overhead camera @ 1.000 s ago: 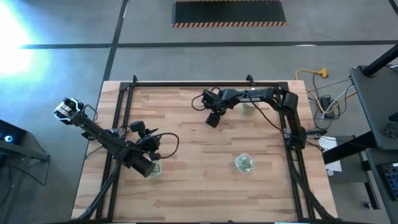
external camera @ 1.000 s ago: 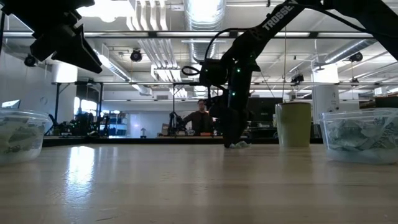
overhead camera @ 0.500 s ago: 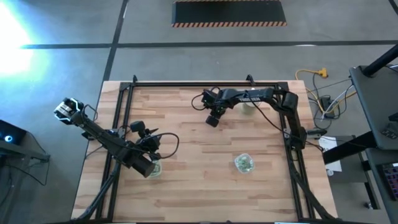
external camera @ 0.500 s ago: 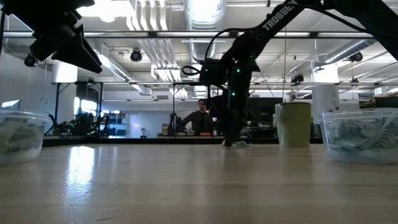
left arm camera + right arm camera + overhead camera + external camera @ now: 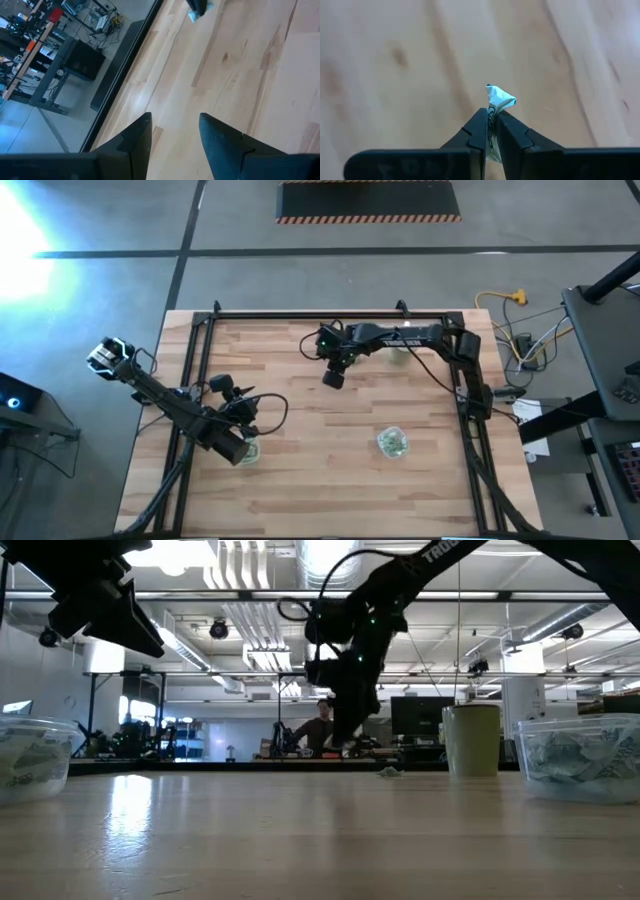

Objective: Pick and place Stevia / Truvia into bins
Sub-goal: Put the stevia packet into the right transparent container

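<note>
My right gripper is shut on one small pale crumpled Stevia sachet and hangs above the far middle of the table, clear of the wood in the low view. Another pale sachet lies flat on the table behind it. Two clear bins hold sachets: one at the near left, one at the near right. My left gripper stands open and holds nothing, well above the table, beyond the left bin. My right gripper pinches the sachet between its two fingertips, coming from above and pointing steeply down. Only the sachet's crumpled end sticks out past the fingertips. The sachet is lifted clear of the table.
A beige round cup stands at the far right, close to my right arm. A black frame rail runs along the table's edges. Bare wood lies between the two bins. A person sits far off in the room.
My right gripper has risen from the table top with a sachet between its fingers and gone a little toward the table's left edge, rolling slightly. The sachet is now lifted clear, while another stays lying where the gripper was.
</note>
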You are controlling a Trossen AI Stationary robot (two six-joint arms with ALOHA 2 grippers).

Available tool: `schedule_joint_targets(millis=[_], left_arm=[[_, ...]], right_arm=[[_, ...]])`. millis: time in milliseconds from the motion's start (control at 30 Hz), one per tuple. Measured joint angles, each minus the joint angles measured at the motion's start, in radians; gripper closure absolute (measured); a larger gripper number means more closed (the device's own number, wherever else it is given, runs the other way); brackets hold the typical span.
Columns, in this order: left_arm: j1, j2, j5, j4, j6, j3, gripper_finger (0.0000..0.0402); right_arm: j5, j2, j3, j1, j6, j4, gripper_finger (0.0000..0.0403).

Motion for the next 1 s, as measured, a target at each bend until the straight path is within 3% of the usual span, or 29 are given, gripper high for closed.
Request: schedule_joint_targets(millis=[233, 600, 1000], left_arm=[[0.000, 0.000, 0.000, -0.002, 0.000, 0.000, 0.0254], [0.000, 0.001, 0.000, 0.002, 0.000, -0.001, 0.0254], [0.000, 0.001, 0.000, 0.006, 0.000, -0.001, 0.0254]], right_arm=[[-0.113, -0.089, 0.019, 0.067, -0.083, -0.063, 0.0376], [-0.121, -0.246, 0.015, 0.243, -0.101, -0.282, 0.0376], [-0.113, -0.331, -0.037, 0.498, 0.091, -0.430, 0.0376]])
